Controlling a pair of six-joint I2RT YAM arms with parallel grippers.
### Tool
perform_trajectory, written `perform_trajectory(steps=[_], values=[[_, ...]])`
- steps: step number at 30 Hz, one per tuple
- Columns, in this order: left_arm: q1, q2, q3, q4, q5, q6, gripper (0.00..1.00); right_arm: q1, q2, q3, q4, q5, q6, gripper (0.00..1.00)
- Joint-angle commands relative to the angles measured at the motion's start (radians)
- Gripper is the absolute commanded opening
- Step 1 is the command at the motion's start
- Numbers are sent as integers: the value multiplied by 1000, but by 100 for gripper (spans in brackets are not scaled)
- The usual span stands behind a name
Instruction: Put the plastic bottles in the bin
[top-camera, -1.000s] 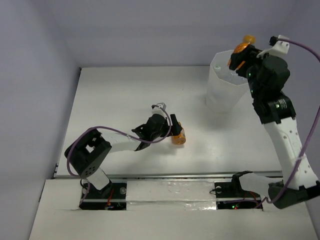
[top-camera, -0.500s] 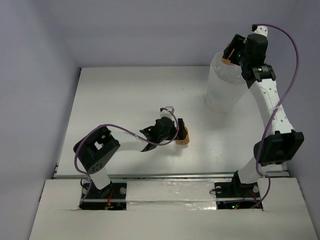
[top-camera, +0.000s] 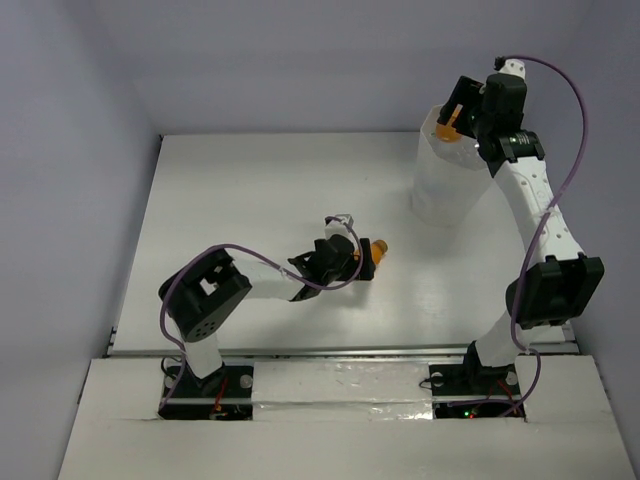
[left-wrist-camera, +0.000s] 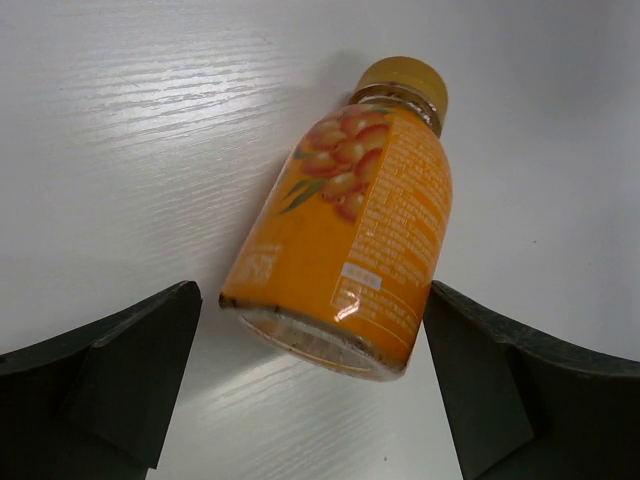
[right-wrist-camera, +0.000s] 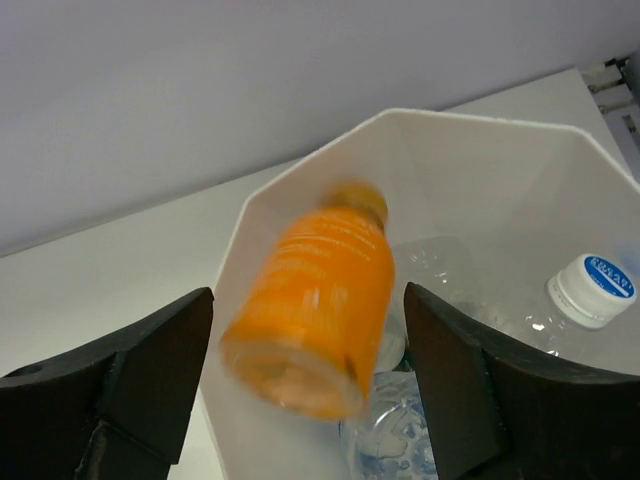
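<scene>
Piled in the bin (right-wrist-camera: 500, 180), clear bottles (right-wrist-camera: 590, 290) are seen; a blurry orange bottle (right-wrist-camera: 310, 310) is framed above by the spread right gripper (right-wrist-camera: 308, 300). A second orange bottle (left-wrist-camera: 350, 220), lying on the table (left-wrist-camera: 120, 120), is bracketed by the wide-open left gripper (left-wrist-camera: 312, 300).

Top camera high, looking down — whole table (top-camera: 250, 190); wrist cameras close, past own fingers (left-wrist-camera: 100, 380).

walls (top-camera: 300, 60): plain pale lilac | table (top-camera: 240, 190): white, wood-grained, glossy glare | light: even, soft shadows
</scene>
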Motion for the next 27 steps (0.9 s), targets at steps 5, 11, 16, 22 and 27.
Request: perform_trajectory(steps=[5, 11, 16, 22, 27], values=[[-13, 2, 41, -26, -50, 23, 89, 1, -50, -19, -23, -30, 0, 83], [-13, 1, 40, -20, -47, 37, 86, 1, -176, -118, 54, -39, 28, 82], [-13, 10, 41, 12, -18, 51, 80, 1, -315, -227, 86, -86, 45, 83], [-13, -40, 30, 5, -4, 60, 81, 21, -541, -457, 161, -183, 71, 72], [-13, -179, -46, -34, -64, 54, 82, 231, -673, -722, 217, -221, 20, 43]])
